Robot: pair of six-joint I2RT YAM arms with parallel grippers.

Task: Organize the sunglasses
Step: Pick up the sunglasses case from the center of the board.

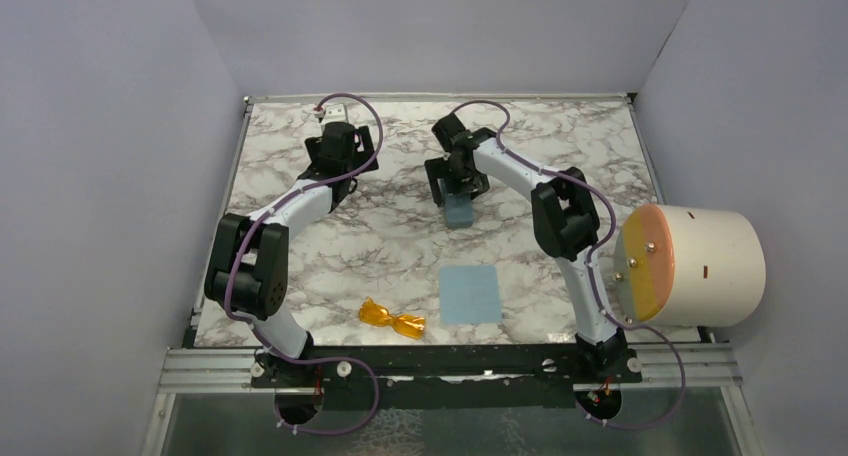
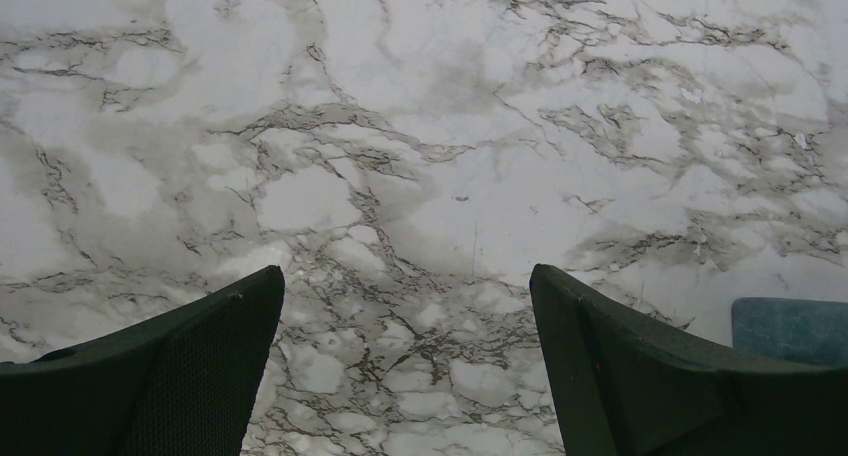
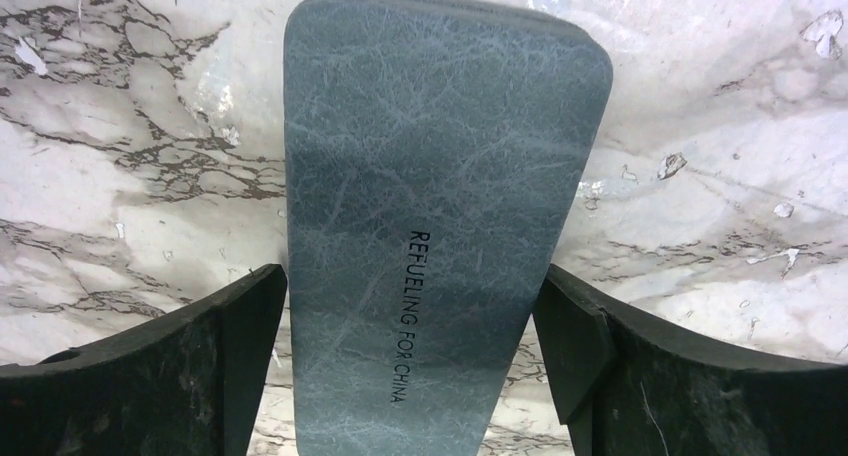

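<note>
The sunglasses [image 1: 392, 318], a small folded orange-amber pair, lie near the table's front edge, far from both grippers. A blue-grey oblong case [image 1: 459, 214] lies shut at mid-table. My right gripper [image 1: 455, 188] hangs over its far end. In the right wrist view the case [image 3: 440, 176] runs lengthwise between the fingers, and the right gripper [image 3: 410, 272] is open astride it, with a narrow gap on the right side. My left gripper [image 1: 340, 162] is at the back left. The left gripper [image 2: 405, 271] is open over bare marble with nothing between its fingers.
A flat light blue square cloth [image 1: 470, 294] lies right of the sunglasses. A white cylinder with an orange face [image 1: 690, 266] stands off the table's right edge. Grey walls close in three sides. A blue-grey corner [image 2: 790, 331] shows at the left wrist view's right edge.
</note>
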